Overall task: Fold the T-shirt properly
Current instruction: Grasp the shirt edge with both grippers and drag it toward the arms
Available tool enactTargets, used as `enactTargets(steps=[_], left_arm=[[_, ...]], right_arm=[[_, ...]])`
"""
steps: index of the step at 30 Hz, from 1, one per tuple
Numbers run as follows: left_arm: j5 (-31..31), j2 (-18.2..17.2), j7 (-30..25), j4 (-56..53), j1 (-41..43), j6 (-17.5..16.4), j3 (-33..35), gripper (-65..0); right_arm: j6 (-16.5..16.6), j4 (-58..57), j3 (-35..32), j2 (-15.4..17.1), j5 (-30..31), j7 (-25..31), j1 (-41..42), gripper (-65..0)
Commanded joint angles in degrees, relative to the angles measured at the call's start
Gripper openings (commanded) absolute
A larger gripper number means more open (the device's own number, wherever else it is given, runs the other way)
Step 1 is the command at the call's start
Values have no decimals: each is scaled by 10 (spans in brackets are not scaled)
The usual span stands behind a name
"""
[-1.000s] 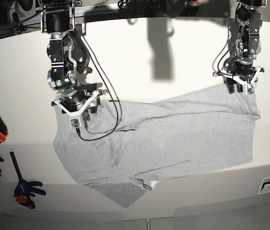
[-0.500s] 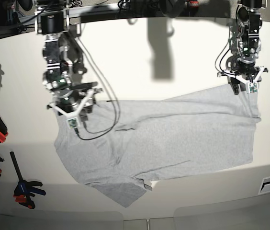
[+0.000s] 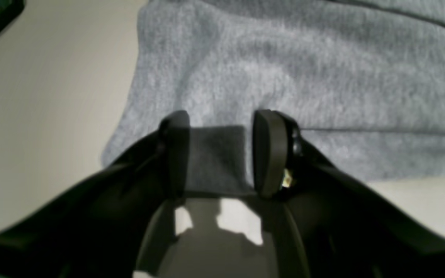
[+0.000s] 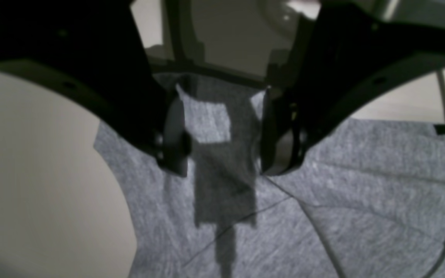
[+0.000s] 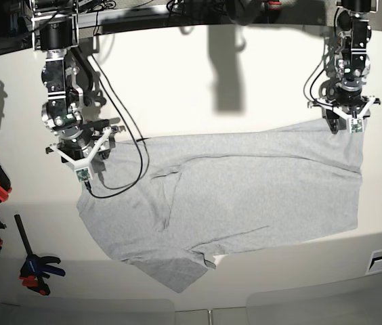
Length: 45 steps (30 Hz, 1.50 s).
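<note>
No readable text anywhere (T-shirt (image 5: 245, 189) shows plain grey side)

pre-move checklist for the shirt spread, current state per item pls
1. Left gripper on cloth: cannot tell. Fabric lies between its fingers, but a gap shows and no pinch is visible.
2. Right gripper on cloth: cannot tell. A strip of fabric runs up between the fingers, which stand apart.
3. T-shirt top edge taut between the arms: ok, it runs nearly straight.
4. Body flat: not ok. Creases sit left of centre in the base view.
5. Shirt fully on the table: cannot tell; the near sleeve reaches the near edge.
6. Right arm's cable off the cloth: not ok, it loops across the fabric.
</note>
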Motion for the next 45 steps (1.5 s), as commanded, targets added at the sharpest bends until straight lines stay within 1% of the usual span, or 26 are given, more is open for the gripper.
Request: enactTargets(steps=[1,4,6,8,11,14,16,18,20,22,24,27,30,32,35,38,41,45], left_arm=[[10,-17,58,3,32,14,-2,-401],[8,-38,44,50,86,14,-2,-401],[8,-46,44,86,116,14,-2,-401],[8,-45,44,114,135,14,-2,-401],[7,-41,45,137,147,14,-1,-401],[5,-42,44,151,147,14,-2,-401],[-10,-42,43,175,146,14,-4,-401],[-42,-42,45,210,143,14,-14,-401],[-106,-42,46,235,131,14,-35,-401],[-172,-39,74,230,100,13,-54,-401],[-177,-27,104,206,68,3,-65,-401],[-187,-14,132,148,33,-22,-68,-401],[-214,-3,135,103,17,-49,-68,-401],[-213,5,138,85,14,-59,-68,-401],[-211,14,155,59,15,-61,-68,-401],[-205,12,194,51,27,-61,-68,-401],[-196,4,193,73,61,-63,-69,-401],[-193,-2,180,132,115,-63,-69,-401]], right_arm=[[-2,0,3,14,-18,-37,0,-351],[6,0,3,17,-18,-44,-1,-351],[11,0,3,17,-18,-44,-4,-351],[17,2,3,17,-16,-43,-12,-351],[17,2,3,17,-16,-43,-28,-351],[17,2,3,25,-16,-40,-49,-351],[17,2,3,32,-14,-34,-58,-351],[17,2,3,34,-12,-35,-59,-351],[17,5,3,34,-11,-34,-59,-351],[17,9,3,34,-12,-33,-59,-351],[17,13,3,34,-12,-34,-59,-351],[17,22,3,32,-4,-35,-59,-351],[17,27,3,33,2,-38,-59,-351],[17,28,3,33,1,-39,-59,-351],[17,28,3,33,1,-44,-59,-351],[17,30,3,34,-1,-57,-68,-351],[17,39,3,36,0,-59,-92,-351],[17,69,3,36,0,-56,-136,-351]])
